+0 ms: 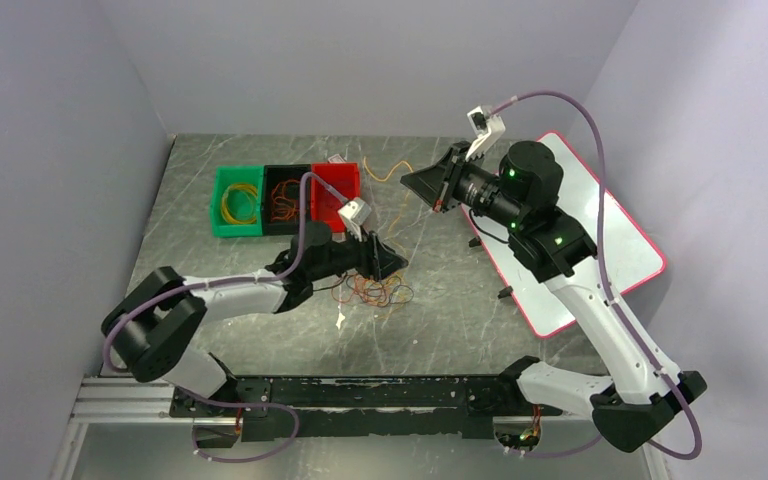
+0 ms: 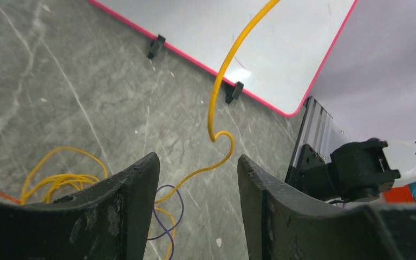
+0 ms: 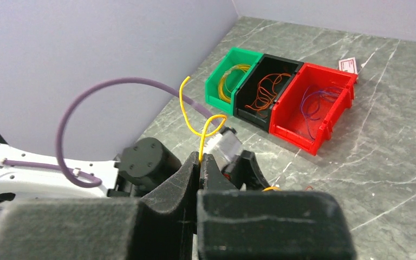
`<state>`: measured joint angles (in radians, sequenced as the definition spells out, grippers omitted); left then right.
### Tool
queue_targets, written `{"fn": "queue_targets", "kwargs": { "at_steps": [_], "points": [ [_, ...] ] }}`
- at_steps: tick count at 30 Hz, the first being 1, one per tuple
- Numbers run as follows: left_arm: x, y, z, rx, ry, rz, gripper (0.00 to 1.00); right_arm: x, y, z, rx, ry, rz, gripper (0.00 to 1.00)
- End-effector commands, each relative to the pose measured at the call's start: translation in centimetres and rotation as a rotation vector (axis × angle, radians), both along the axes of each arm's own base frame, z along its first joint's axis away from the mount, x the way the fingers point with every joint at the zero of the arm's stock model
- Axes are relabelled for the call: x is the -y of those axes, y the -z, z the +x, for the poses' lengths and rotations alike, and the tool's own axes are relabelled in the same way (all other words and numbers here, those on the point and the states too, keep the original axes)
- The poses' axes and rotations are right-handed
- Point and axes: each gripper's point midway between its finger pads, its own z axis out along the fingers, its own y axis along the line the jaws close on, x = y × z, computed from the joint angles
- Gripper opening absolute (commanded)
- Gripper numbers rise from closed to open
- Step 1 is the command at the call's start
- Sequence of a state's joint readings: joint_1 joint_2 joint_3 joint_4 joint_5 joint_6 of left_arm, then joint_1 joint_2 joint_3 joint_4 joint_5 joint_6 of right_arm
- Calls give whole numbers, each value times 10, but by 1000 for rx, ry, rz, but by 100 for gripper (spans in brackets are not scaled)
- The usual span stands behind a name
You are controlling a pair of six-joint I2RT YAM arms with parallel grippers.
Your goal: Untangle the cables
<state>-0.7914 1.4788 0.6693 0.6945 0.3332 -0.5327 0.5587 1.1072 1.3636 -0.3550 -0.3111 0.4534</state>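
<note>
Separation step in hand: yellow cable (image 2: 212, 103) is pinched in the shut right tool (image 3: 199, 158), upper centre of top view, trailing to the tangle (image 1: 378, 291) mid-frame; left tool (image 2: 197, 170) is poised open there, to be closed on the lifted cable next.

Tangled heap of thin yellow, orange and dark wire loops (image 1: 375, 292) lies in front of the green-black-red plastic bin row (image 1: 235, 231). One thin yellow wire cable (image 3: 203, 127) stands curled, lifted right of it.
</note>
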Motion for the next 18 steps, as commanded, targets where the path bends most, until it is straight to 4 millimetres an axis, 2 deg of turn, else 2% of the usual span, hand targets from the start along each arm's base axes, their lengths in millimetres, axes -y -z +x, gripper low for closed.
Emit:
{"fn": "queue_targets", "kwargs": {
  "at_steps": [1, 6, 13, 15, 17, 18],
  "points": [
    [23, -13, -1, 49, 33, -48, 59, 0, -10, -8, 23, -14, 32, 0],
    [32, -7, 7, 45, 28, -48, 54, 0, -9, -7, 22, -19, 17, 0],
    [32, -5, 7, 43, 31, -26, 28, 7, -4, -6, 23, 22, 5, 0],
    [27, -8, 6, 46, 16, -15, 20, 13, 2, -2, 24, 62, -14, 0],
    [20, -14, 6, 49, -8, 4, 9, 25, 11, 7, 21, 142, -47, 5],
    [16, -19, 7, 56, -22, 9, 7, 31, 18, 11, 18, 182, -64, 7]
  ]
}}
